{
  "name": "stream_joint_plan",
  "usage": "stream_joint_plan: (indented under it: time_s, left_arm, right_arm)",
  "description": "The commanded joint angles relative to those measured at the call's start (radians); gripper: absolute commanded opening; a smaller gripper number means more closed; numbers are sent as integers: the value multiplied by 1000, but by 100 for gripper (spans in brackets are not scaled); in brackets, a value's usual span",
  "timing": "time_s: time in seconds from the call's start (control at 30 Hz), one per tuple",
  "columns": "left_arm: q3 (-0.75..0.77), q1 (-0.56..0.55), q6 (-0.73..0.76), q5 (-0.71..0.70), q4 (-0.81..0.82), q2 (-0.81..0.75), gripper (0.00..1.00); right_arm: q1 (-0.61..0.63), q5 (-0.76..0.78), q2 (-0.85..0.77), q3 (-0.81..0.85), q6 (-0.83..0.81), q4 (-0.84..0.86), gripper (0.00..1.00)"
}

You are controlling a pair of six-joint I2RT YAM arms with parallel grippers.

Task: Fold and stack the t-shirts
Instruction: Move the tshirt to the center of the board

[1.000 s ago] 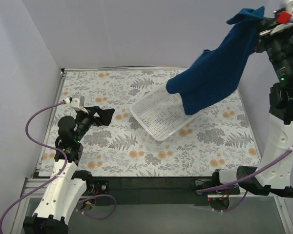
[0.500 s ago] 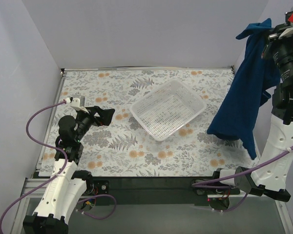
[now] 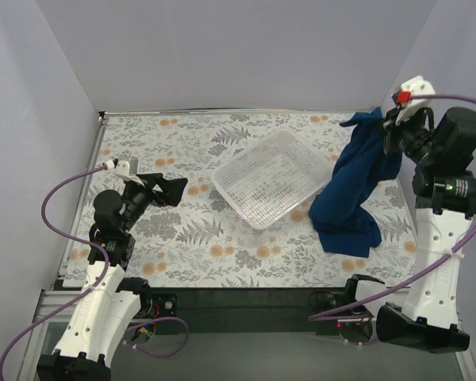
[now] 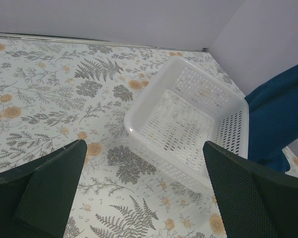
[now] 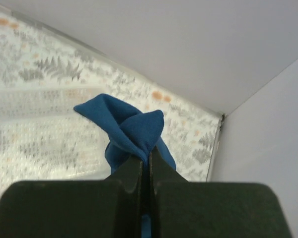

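Observation:
A dark blue t-shirt [image 3: 355,187] hangs bunched from my right gripper [image 3: 383,127], which is shut on a fold of it near the table's right side. Its lower end rests crumpled on the floral cloth to the right of the basket. In the right wrist view the blue cloth [image 5: 129,128] puffs out just above my pinched right gripper [image 5: 145,159]. Over at the left my left gripper [image 3: 173,190] hovers well above the table, open and holding nothing. Its view shows the wide-apart left gripper [image 4: 144,163] facing the basket, with the t-shirt [image 4: 280,119] at the right edge.
A white plastic mesh basket [image 3: 309,159] stands tilted in the middle of the table, its rim [image 4: 131,111] close ahead of the left fingers. Grey walls close in the back and both sides. A black bar runs along the near edge by the arm bases.
My right arm has come down and swung left from high at the right, lowering the t-shirt until its bottom lies on the table beside the basket. The left arm has stayed put.

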Motion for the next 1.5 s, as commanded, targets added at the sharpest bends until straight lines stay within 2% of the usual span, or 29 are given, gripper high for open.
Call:
stream_joint_plan:
  time_s: [0.0, 0.03, 0.17, 0.2, 0.33, 0.4, 0.53, 0.67, 0.9, 0.93, 1.13, 1.33, 1.47]
  left_arm:
    - [0, -5, -1, 8, 13, -17, 98]
    - [0, -5, -4, 14, 16, -16, 98]
    - [0, -8, -10, 23, 16, -2, 98]
    - [0, -10, -14, 24, 19, 7, 98]
    - [6, -21, -94, 9, 29, 63, 98]
    - [27, -33, -152, 61, 9, 108, 94]
    - [110, -47, -269, 77, -88, 229, 87]
    - [91, -105, -373, 65, -103, 346, 84]
    - [83, -332, -505, -201, -110, 426, 84]
    - [89, -352, -542, -268, -111, 443, 85]
    - [190, -482, -663, -448, -151, 631, 86]
    - [291, -567, -772, -604, -240, 771, 78]
    - [342, -591, -818, -670, -245, 852, 68]
  right_arm:
    - [-6, -32, -129, -197, -158, -35, 1]
    - [-4, -9, -186, -312, -204, -38, 1]
    - [-6, 11, -306, -501, -258, -46, 1]
    - [-6, 11, -321, -591, -270, -41, 1]
    - [-6, 30, -323, -780, -296, 6, 1]
    - [-4, 36, -300, -848, -315, 35, 1]
    - [-6, 91, -195, -895, -333, 58, 1]
    - [-4, 76, -108, -922, -326, 111, 1]
    - [-4, 59, 23, -912, -306, 137, 3]
    - [-6, 56, 27, -912, -306, 137, 3]
    - [-4, 43, -1, -922, -296, 140, 8]
    - [-4, 39, -1, -922, -295, 141, 8]
    - [-4, 34, -1, -919, -293, 141, 8]
